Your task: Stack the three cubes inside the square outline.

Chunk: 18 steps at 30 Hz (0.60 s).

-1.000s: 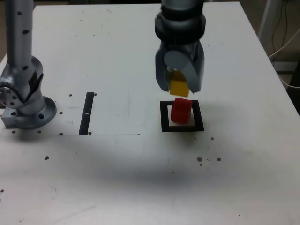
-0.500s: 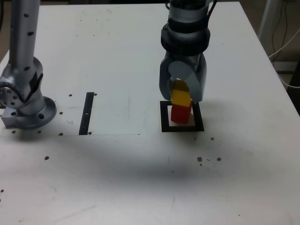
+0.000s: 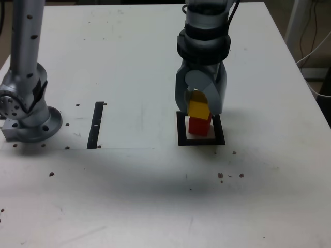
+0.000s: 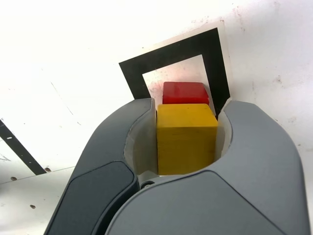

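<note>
A: Item one, the end effector (image 3: 199,109). Condition?

B: Clamped on the yellow cube (image 4: 186,137), one jaw against each side face, as the wrist view shows. It points straight down over the square outline (image 3: 181,130).

A: Item two, the yellow cube. Location?

B: Directly above the red cube (image 3: 199,126). In the exterior view its underside appears to meet the red top, though whether the full weight rests there cannot be told. In the wrist view the red cube (image 4: 185,93) shows just beyond the yellow one's far edge, so the two look close to aligned.

A: Item three, the red cube.

B: Standing on the pale centre of the outline, inside the black frame (image 4: 173,53).

A: Item four, the green cube.

B: Not visible in either view.

A: Other entries?

B: A white desk (image 3: 129,51) with dark specks; a narrow black strip (image 3: 96,125) well apart toward the exterior view's left; the arm's base (image 3: 28,111) further left.

A: Relation governing the coming move?

B: Vertical only. The held cube sits over its target, so the likely next action is letting go and lifting straight up; any sideways drag could tip the stack.
</note>
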{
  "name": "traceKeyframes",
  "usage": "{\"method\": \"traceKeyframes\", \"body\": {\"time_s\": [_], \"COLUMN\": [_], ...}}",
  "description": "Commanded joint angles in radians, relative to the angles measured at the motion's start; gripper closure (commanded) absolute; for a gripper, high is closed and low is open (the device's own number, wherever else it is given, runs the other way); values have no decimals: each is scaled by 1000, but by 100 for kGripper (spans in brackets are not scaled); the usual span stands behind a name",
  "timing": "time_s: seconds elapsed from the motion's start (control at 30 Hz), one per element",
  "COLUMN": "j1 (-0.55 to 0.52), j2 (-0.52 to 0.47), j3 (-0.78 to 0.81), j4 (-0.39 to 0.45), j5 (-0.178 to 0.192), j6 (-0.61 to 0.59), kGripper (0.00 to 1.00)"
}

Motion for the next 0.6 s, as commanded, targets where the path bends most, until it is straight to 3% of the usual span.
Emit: {"method": "traceKeyframes", "body": {"time_s": [0.0, 0.57], "j1": [1, 1], "j2": [6, 17], "j3": [2, 2], "j4": [-3, 6], "j5": [-2, 2], "j6": [2, 14], "kGripper": [75, 55]}}
